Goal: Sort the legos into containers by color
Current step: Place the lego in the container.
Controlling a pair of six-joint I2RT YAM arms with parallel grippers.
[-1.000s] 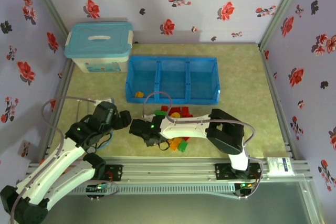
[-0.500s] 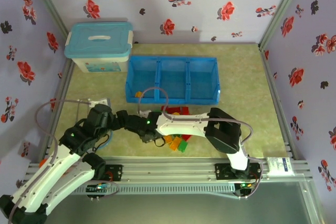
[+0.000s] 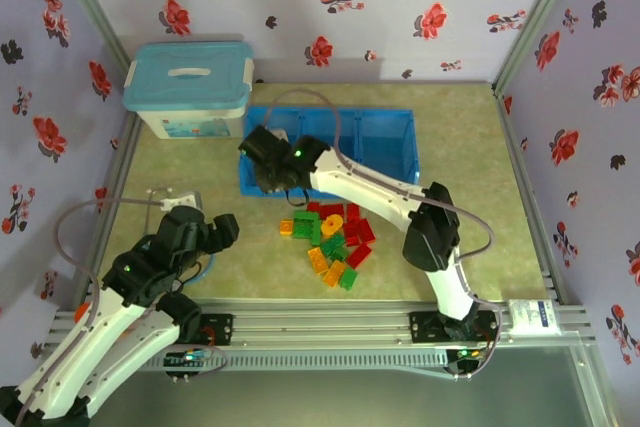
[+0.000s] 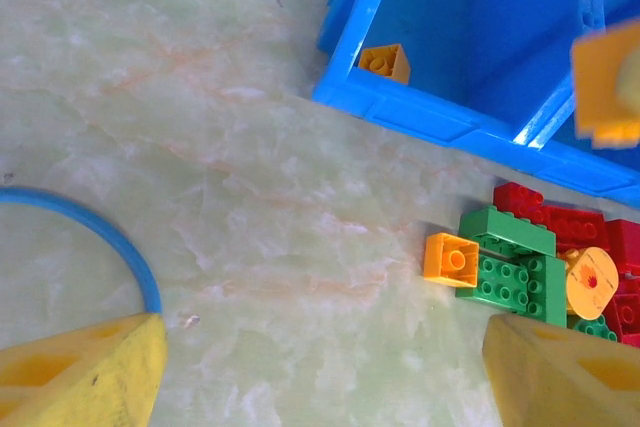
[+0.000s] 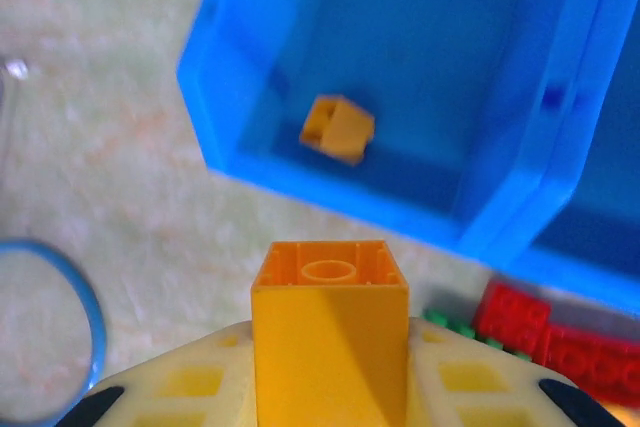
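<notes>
Orange brick [image 5: 330, 322]: pinched tight between the jaws of the right gripper [image 3: 268, 159], carried at the near-left corner of the blue tray [image 3: 400, 117]
Left compartment [image 5: 420, 37]: already holds one orange brick [image 5: 337, 128]
Step in hand: delivering the orange brick to the left compartment
Next move: seems to need a short reach over the near wall, then a release beside its twin
Pile [image 3: 330, 242]: red, green and orange bricks loose on the table, near the tray's front
Left gripper [image 3: 205, 232]: jaws spread wide, holding nothing, hanging near the pile
</notes>
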